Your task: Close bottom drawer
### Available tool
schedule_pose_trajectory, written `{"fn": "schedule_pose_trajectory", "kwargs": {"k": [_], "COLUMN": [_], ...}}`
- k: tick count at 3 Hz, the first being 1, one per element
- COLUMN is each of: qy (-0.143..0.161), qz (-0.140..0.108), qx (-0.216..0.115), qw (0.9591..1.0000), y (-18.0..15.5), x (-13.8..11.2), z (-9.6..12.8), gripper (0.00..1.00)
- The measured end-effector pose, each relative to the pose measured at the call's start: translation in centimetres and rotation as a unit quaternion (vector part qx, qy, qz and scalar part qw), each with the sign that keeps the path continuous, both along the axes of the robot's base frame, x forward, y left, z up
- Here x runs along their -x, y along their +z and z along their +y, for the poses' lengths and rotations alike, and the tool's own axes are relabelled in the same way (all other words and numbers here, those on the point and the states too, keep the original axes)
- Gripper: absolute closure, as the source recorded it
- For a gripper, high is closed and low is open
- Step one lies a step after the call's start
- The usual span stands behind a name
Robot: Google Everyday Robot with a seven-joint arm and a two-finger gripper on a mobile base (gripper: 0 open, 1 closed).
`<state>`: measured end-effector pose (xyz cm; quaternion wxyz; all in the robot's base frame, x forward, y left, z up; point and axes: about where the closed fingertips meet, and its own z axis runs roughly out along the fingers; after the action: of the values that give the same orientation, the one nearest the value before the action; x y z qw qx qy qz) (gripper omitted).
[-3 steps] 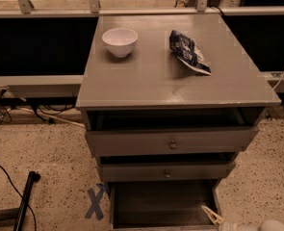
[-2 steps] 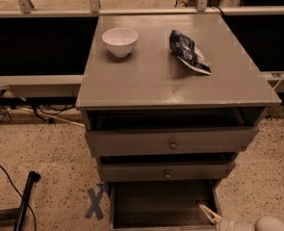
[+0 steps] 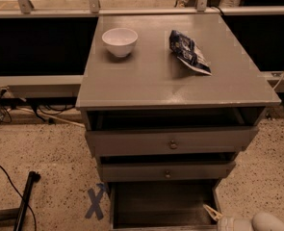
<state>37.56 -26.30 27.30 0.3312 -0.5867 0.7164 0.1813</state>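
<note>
The grey cabinet [image 3: 175,81] has three drawers, all pulled out by some amount. The bottom drawer [image 3: 163,203] is pulled out the farthest. Its dark inside faces up, and its front panel and knob are cut off by the lower edge of the view. My gripper [image 3: 213,212] enters from the bottom right. Its cream tip lies at the bottom drawer's right front corner, with white arm parts [image 3: 269,222] behind it. I cannot tell whether it touches the drawer.
A white bowl [image 3: 119,41] and a dark blue snack bag [image 3: 188,51] lie on the cabinet top. The top drawer [image 3: 173,141] and middle drawer [image 3: 166,171] stick out slightly. A blue tape X [image 3: 96,203] and a black pole [image 3: 25,201] are on the speckled floor at left.
The gripper and the white arm parts have crept slightly further into view at the bottom right. The bottom drawer has not visibly moved.
</note>
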Motion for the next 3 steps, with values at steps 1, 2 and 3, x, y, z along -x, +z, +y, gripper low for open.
{"fn": "schedule_pose_trajectory", "kwargs": {"k": [1, 2, 3], "qy": [-0.01, -0.016, -0.021], "qz": [-0.003, -0.01, -0.014], "qx": [0.006, 0.012, 0.02], "qw": [0.9999, 0.9998, 0.9995], "y": [-3.6, -6.5, -8.9], "x": [-1.3, -3.4, -4.7], "z": [-1.3, -1.4, -1.1], "gripper": [0.0, 0.13, 0.28]}}
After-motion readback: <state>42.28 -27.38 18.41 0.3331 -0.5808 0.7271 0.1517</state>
